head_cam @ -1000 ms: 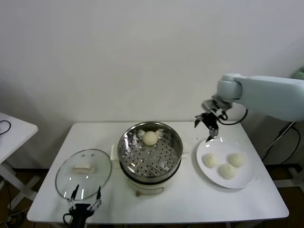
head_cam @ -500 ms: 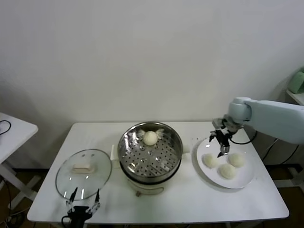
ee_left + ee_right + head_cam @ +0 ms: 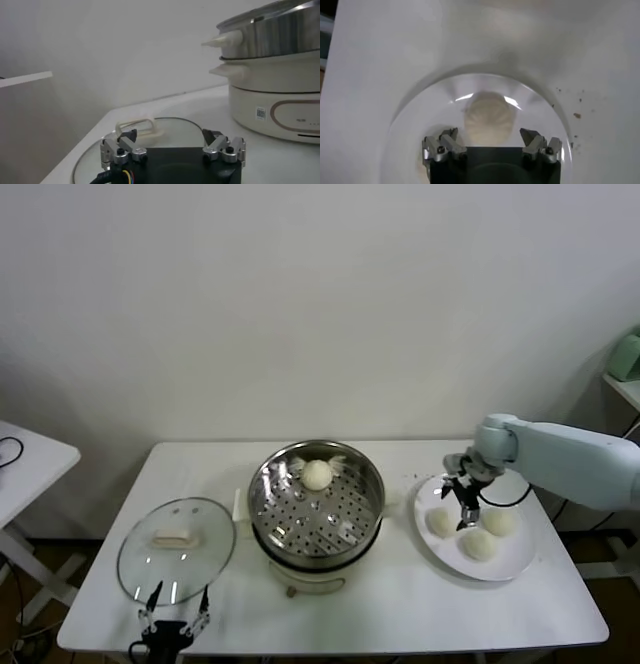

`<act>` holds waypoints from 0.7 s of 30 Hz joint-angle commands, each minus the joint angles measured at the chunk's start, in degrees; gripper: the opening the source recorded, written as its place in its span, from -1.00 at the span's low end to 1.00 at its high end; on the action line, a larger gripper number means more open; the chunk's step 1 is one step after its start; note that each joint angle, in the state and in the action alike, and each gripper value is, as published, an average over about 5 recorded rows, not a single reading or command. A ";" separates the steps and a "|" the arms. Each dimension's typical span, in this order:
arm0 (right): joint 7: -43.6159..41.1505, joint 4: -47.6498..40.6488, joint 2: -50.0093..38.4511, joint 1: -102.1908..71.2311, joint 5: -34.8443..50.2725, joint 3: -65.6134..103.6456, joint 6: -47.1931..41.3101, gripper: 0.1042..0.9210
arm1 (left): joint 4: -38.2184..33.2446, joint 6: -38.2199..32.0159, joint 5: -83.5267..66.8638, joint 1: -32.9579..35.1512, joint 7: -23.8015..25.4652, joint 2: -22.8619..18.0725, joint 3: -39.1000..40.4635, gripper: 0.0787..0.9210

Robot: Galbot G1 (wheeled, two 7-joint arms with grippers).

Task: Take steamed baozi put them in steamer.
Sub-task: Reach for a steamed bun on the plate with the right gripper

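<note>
One baozi [image 3: 317, 474] lies on the perforated tray of the steel steamer [image 3: 345, 514] at the table's middle. Three baozi [image 3: 441, 522] [image 3: 478, 544] [image 3: 499, 520] lie on the white plate [image 3: 512, 562] at the right. My right gripper [image 3: 465, 510] is open and empty, low over the plate among them. In the right wrist view a baozi [image 3: 488, 120] lies on the plate [image 3: 420, 125] just beyond my open right gripper [image 3: 490, 139], centred between its fingertips. My left gripper [image 3: 175, 609] is open and parked at the table's front left edge.
The round glass lid [image 3: 140, 564] with a cream handle lies flat left of the steamer, just beyond the left gripper [image 3: 170, 145]. In the left wrist view the lid [image 3: 165, 127] and the steamer's cream base [image 3: 280, 100] are close by. A second white table stands at the far left.
My right gripper has moved right and down, from above the plate's far rim by the steamer to low over the baozi on the plate. The left arm has not moved.
</note>
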 commanded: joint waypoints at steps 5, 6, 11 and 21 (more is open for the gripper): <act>0.73 -2.59 0.69 -5.24 -2.79 4.20 -0.52 0.76 | 0.22 -0.14 0.19 -0.03 -0.03 0.03 -0.19 0.77; 0.73 -2.54 0.70 -5.26 -2.87 4.24 -0.51 0.76 | 0.25 -0.15 0.18 -0.04 -0.03 0.04 -0.22 0.77; 0.84 -2.85 0.71 -5.76 -3.83 4.96 -0.46 0.76 | 0.36 -0.23 0.15 -0.15 -0.07 0.04 -0.13 0.77; 0.74 -2.88 0.65 -6.80 -4.94 7.21 0.10 0.48 | 0.59 -0.31 0.24 -0.36 -0.11 0.05 -0.03 0.77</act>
